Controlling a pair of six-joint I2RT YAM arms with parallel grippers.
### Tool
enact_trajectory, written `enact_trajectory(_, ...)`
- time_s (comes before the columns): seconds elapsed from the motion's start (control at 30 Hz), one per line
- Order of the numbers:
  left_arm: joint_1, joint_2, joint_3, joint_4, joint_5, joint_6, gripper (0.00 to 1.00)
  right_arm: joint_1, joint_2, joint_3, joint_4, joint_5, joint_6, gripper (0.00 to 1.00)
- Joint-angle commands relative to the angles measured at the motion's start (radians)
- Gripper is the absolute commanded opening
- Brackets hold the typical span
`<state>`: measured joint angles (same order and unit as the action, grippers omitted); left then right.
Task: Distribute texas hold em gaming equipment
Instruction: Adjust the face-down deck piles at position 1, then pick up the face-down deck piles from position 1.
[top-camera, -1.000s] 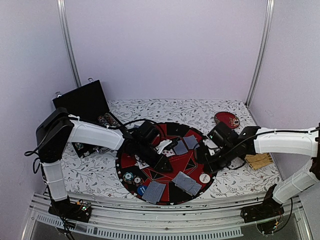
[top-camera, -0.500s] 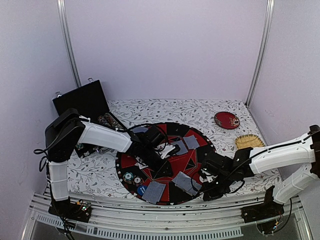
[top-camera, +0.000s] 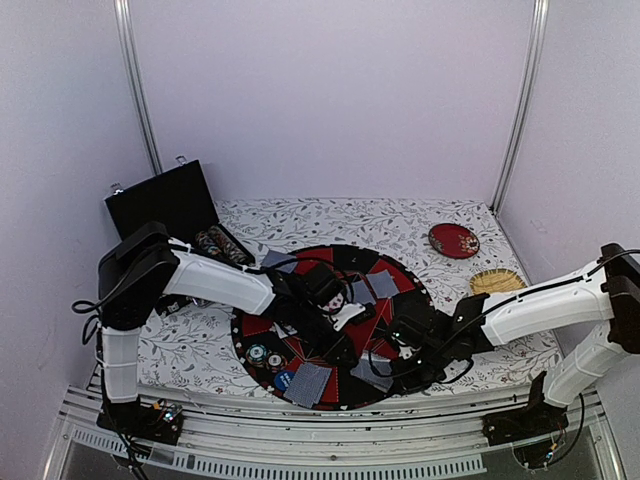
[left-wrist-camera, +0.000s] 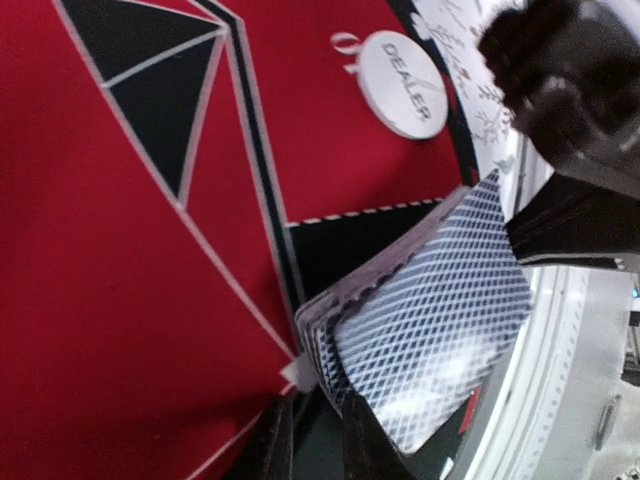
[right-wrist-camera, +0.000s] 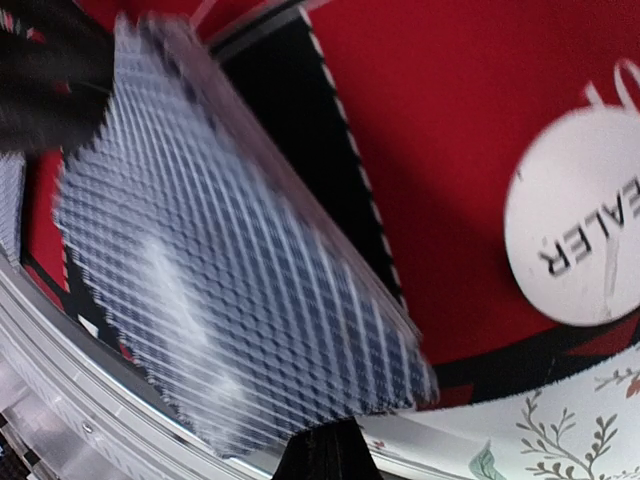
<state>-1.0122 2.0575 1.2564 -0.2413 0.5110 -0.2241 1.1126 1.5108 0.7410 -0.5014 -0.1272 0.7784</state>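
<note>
My left gripper (top-camera: 347, 351) is over the middle of the round red-and-black game mat (top-camera: 262, 322). It is slightly open and empty beside a deck of playing cards (left-wrist-camera: 430, 320), which rests on the mat. My right gripper (top-camera: 400, 362) comes in from the right and is shut, its tip (right-wrist-camera: 335, 450) at the opposite edge of that deck (right-wrist-camera: 230, 270). Whether it pinches a card does not show. The white DEALER button (left-wrist-camera: 403, 85) lies on the red felt just beyond the deck. Striped chips (top-camera: 265, 357) and a blue button (top-camera: 283, 380) sit at the mat's near left.
Face-down cards lie on the mat at the near edge (top-camera: 308, 383) and the far right (top-camera: 382, 284). An open black case (top-camera: 170, 205) holding chip rows stands at the back left. A dark red plate (top-camera: 453, 240) and a straw mat (top-camera: 497, 282) are on the right.
My right gripper swung from the mat's right side down to the near edge and in to the deck. My left arm reached further right to the deck.
</note>
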Motion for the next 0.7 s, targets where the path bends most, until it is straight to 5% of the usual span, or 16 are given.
enact_trajectory(0.0,-0.029,0.025,0.01,-0.015,0.028,0.026,0.2,0.001,0.027,0.043,0.06,0.027,-0.027,0.03)
enact_trajectory(0.27,-0.014,-0.012,0.025,-0.049,-0.011,0.041,0.21,0.003,-0.03,0.01,-0.026,-0.011,-0.029,0.04)
enact_trajectory(0.43,0.033,-0.065,0.008,-0.061,-0.03,0.038,0.21,0.002,-0.163,-0.028,-0.142,-0.109,-0.013,0.16)
enact_trajectory(0.57,0.061,-0.146,-0.008,-0.056,-0.018,0.044,0.24,0.003,-0.244,0.069,-0.278,-0.114,-0.054,0.45)
enact_trajectory(0.67,0.078,-0.201,-0.027,-0.037,0.022,0.045,0.28,0.003,-0.23,0.209,-0.31,-0.068,-0.165,0.92)
